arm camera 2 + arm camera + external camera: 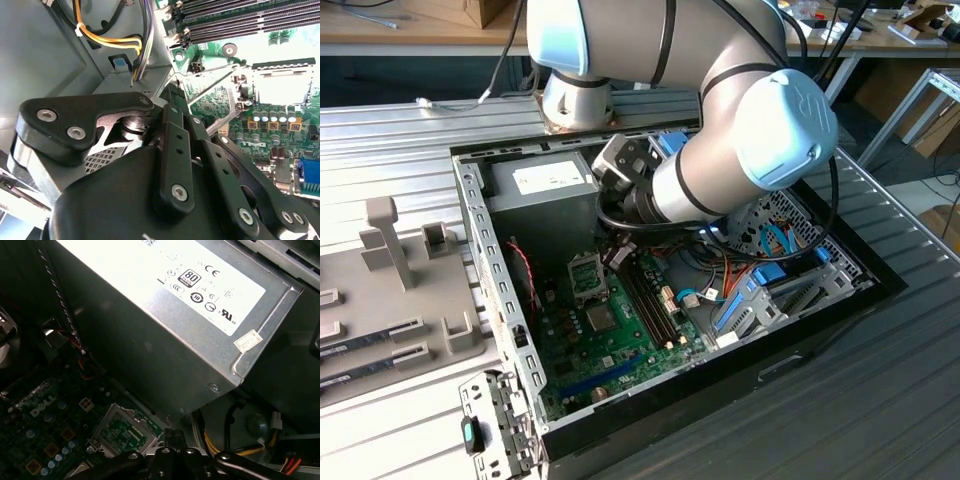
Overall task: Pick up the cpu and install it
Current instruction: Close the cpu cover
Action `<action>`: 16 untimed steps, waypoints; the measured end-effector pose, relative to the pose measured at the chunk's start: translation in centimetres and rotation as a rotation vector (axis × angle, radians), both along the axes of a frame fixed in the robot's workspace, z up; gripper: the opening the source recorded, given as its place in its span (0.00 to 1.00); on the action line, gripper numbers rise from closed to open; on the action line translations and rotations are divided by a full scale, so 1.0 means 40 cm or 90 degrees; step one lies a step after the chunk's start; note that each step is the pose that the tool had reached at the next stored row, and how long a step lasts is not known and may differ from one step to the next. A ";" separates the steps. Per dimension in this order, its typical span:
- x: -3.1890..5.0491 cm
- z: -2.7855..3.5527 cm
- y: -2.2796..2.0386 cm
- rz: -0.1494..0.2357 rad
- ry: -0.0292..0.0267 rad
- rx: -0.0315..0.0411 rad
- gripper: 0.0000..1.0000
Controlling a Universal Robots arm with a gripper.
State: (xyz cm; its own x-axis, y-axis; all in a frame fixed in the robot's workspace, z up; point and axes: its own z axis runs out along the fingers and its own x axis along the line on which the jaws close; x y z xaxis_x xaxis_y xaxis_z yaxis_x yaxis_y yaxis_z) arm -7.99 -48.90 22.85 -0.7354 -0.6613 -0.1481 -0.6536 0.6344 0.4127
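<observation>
**Gripper looks shut and empty, hanging just short of the open socket**

Going from the exterior view's left: the grey fixture tray (420,345) sits outside the case (472,215), and I can't spot a chip on it. Inside the case, the power supply (542,182) is at the far left, and the socket (585,277) is on the green board nearer the camera.

Just to the right of the socket you've got the gripper (618,255) dipped down between the supply and the memory slots (650,305). In the second wrist view its fingers (172,130) are drawn together, and there's nothing nipped at the tips. I read that as no cpu held, but so little of the tips shows that I wouldn't swear to it.

The load plate (215,80) is flipped up and the socket bed (285,85) is washed out bright, so I can't tell what's in it.

My guess is you're not in the carry-to-socket step, as there's no cpu in the grip. Seating calls for squaring the chip flat over the bed, clear of that raised plate and the cable bundle (140,35).
</observation>
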 end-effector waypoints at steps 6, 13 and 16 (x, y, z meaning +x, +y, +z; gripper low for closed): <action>0.000 0.008 -0.006 0.000 0.0000 0.0002 0.11; 0.000 0.023 -0.019 0.000 0.0000 0.0001 0.11; 0.000 0.024 -0.026 0.000 0.0000 0.0001 0.11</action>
